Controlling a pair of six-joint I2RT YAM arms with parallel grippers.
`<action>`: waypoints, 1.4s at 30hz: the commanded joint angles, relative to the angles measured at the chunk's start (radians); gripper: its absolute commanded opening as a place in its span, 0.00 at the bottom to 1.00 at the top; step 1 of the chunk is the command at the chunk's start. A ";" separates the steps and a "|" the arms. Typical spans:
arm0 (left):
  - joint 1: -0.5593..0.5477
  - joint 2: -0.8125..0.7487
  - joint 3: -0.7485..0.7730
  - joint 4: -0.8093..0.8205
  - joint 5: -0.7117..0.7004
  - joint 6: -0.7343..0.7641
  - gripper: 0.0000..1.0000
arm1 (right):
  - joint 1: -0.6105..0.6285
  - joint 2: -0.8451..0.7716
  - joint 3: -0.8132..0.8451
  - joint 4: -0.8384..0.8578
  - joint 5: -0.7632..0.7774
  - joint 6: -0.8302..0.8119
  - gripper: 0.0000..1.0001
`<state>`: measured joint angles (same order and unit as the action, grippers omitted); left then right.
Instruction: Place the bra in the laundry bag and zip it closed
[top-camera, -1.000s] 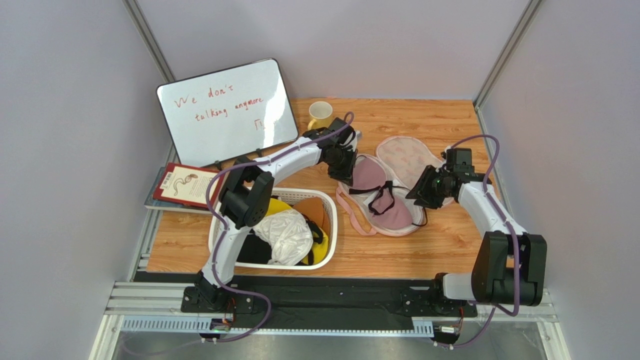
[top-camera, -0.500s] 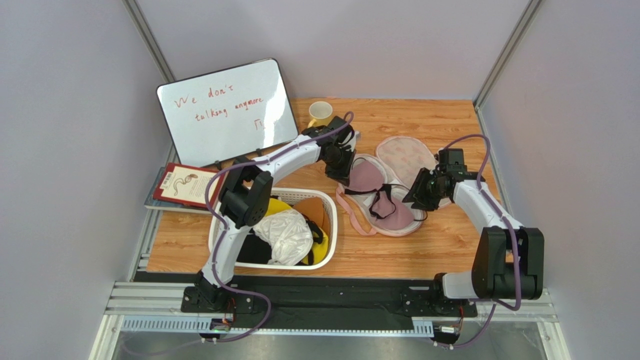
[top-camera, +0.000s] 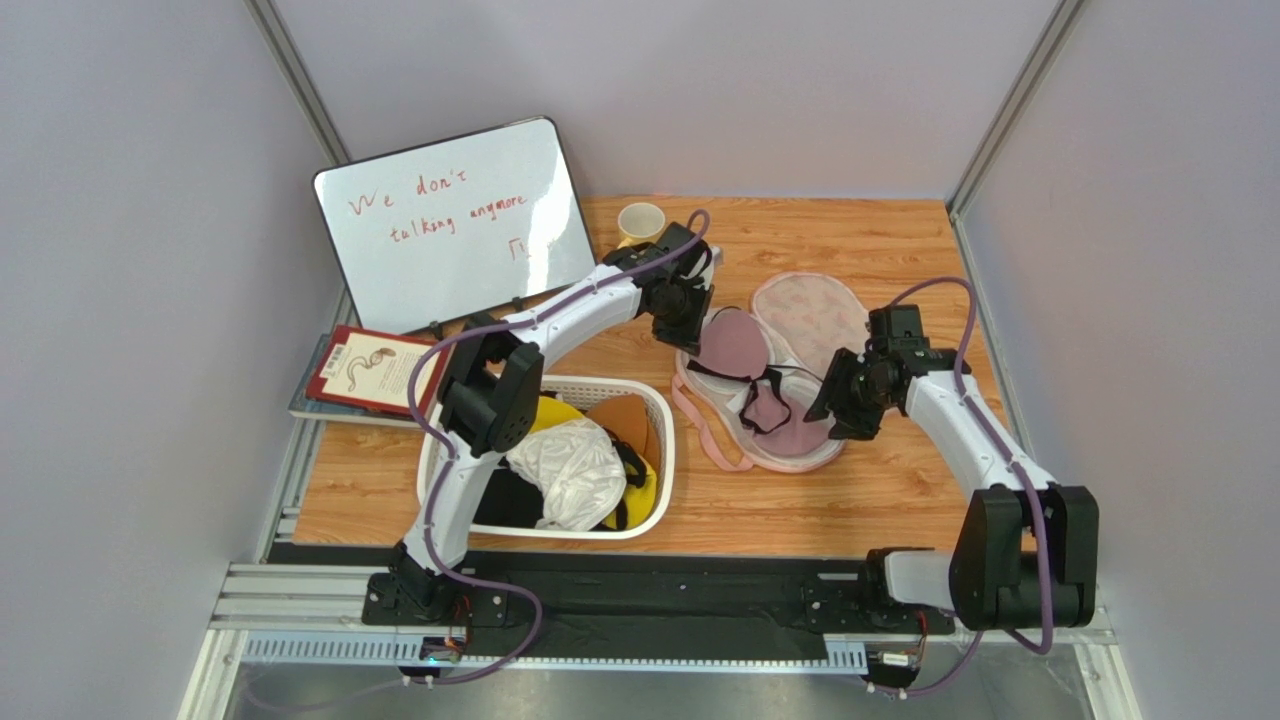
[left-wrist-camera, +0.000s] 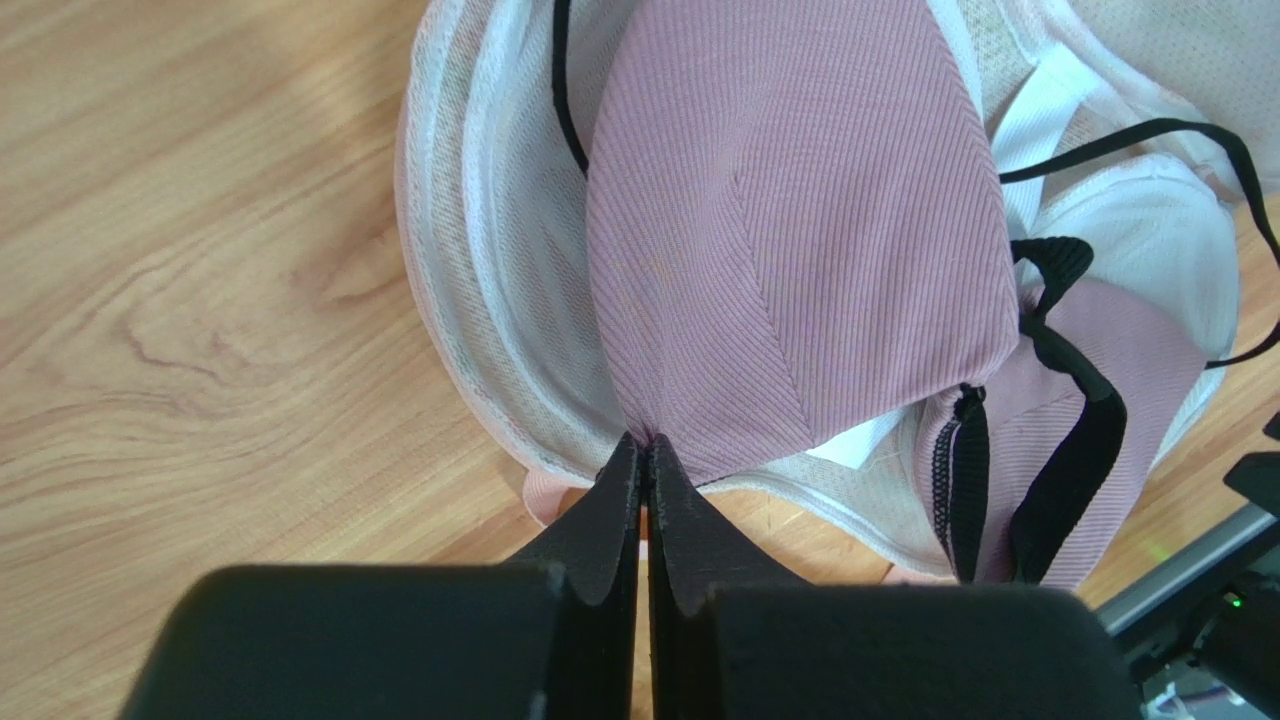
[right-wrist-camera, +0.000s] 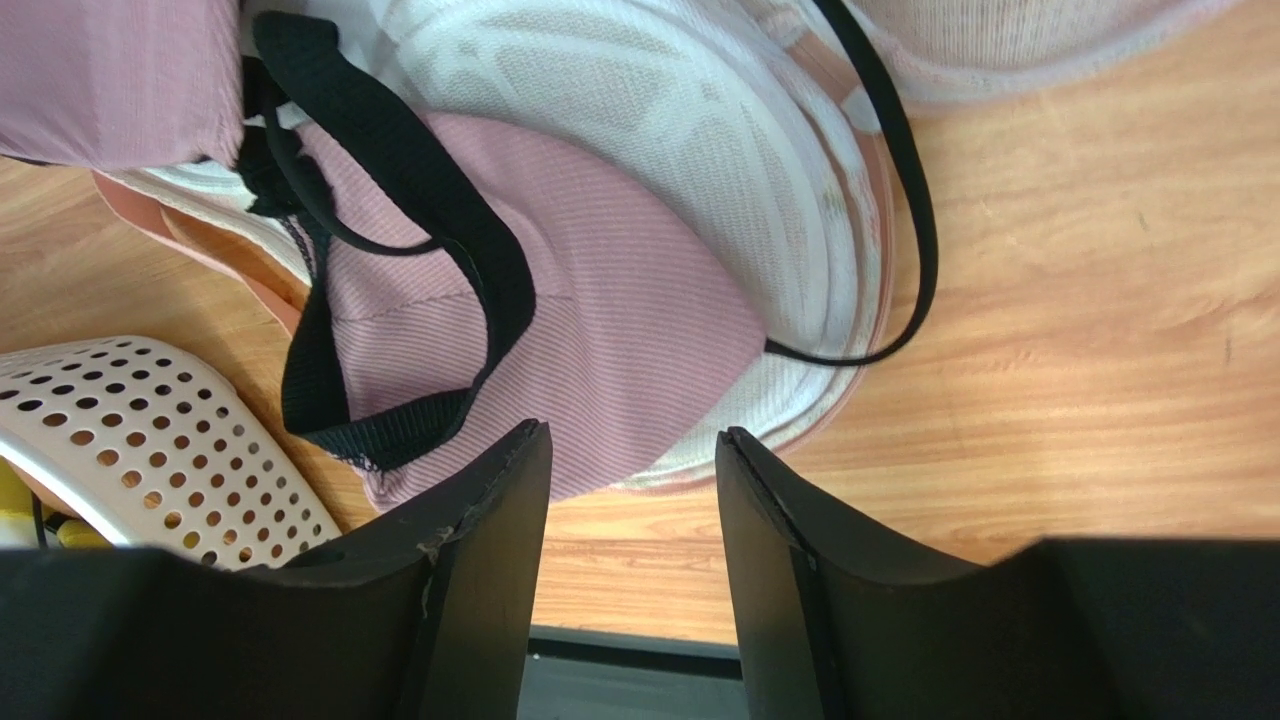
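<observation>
The pale pink bra (top-camera: 739, 348) with black straps lies on the open laundry bag (top-camera: 819, 308), a cream mesh pouch with pink edging, at the table's middle right. My left gripper (top-camera: 687, 321) is shut on the edge of the far cup (left-wrist-camera: 796, 225), its tips (left-wrist-camera: 646, 443) pinching the pink fabric over the bag's mesh rim (left-wrist-camera: 481, 270). My right gripper (top-camera: 834, 402) is open and empty. In the right wrist view it (right-wrist-camera: 628, 468) hovers at the near cup (right-wrist-camera: 601, 315) and the bag's edge (right-wrist-camera: 721, 150). A black strap (right-wrist-camera: 902, 225) trails onto the wood.
A white slotted basket (top-camera: 666, 465) with white and yellow garments stands left of the bag; its corner shows in the right wrist view (right-wrist-camera: 150, 435). A whiteboard (top-camera: 451, 225), a yellow mug (top-camera: 642, 225) and a book (top-camera: 368, 371) sit at the back left.
My left gripper has drawn the far cup a little toward the back. My right gripper has moved nearer, up to the bag's near right edge.
</observation>
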<state>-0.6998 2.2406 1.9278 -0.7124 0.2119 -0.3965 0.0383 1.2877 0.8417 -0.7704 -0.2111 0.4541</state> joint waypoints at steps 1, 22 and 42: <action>0.002 0.008 0.056 0.027 -0.028 0.041 0.00 | 0.003 -0.031 -0.027 -0.063 0.012 0.104 0.50; -0.003 0.010 0.051 0.033 0.003 0.039 0.00 | 0.002 -0.123 -0.270 0.278 -0.091 0.445 0.45; -0.003 0.014 0.069 0.031 0.006 0.047 0.00 | 0.003 -0.071 -0.329 0.408 -0.068 0.520 0.39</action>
<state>-0.6998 2.2482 1.9549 -0.6979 0.2077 -0.3737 0.0383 1.2301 0.5297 -0.4072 -0.2966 0.9421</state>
